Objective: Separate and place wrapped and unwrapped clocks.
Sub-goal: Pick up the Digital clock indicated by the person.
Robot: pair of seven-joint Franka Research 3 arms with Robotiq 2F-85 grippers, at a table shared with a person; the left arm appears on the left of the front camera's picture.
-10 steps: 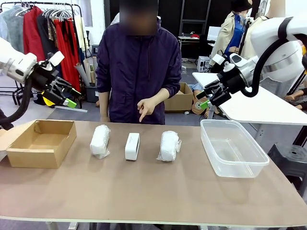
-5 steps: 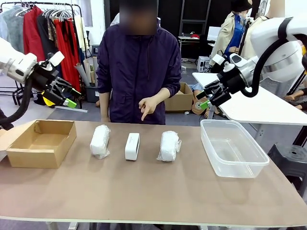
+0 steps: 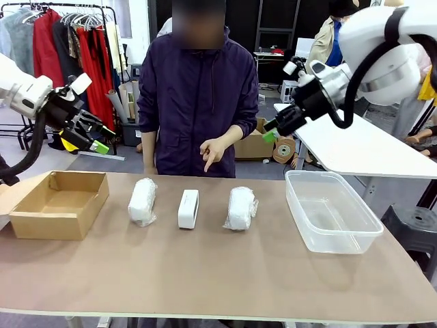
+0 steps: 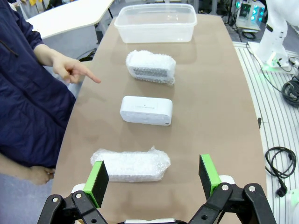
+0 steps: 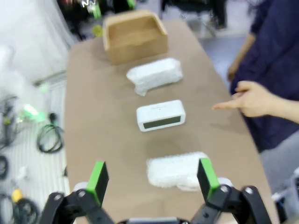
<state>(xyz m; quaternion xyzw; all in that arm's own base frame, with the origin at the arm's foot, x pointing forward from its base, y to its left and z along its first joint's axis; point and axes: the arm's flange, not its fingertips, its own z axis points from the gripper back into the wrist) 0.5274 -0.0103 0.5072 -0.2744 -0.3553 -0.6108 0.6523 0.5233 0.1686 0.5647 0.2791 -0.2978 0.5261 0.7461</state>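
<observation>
Three clocks lie in a row mid-table. A wrapped clock (image 3: pixel 143 201) is on the left, a bare white clock (image 3: pixel 188 208) in the middle, another wrapped clock (image 3: pixel 241 208) on the right. The left wrist view has the near wrapped clock (image 4: pixel 130 165), the bare clock (image 4: pixel 145 110) and the far wrapped clock (image 4: pixel 151 67). My left gripper (image 3: pixel 95 137) hangs open above the cardboard box, empty. My right gripper (image 3: pixel 275 130) hangs open high, left of the tub, empty; below it lie a wrapped clock (image 5: pixel 175 170), the bare clock (image 5: pixel 160 115) and a wrapped clock (image 5: pixel 154 74).
An open cardboard box (image 3: pixel 58 203) sits at the table's left end, a clear plastic tub (image 3: pixel 330 210) at the right end. A person stands at the far side, one hand (image 3: pixel 213 151) pointing down toward the bare clock. A white side table (image 3: pixel 362 147) stands behind on the right.
My right arm has swung left and up, its gripper now nearer the person's arm. The left arm and the clocks have not moved.
</observation>
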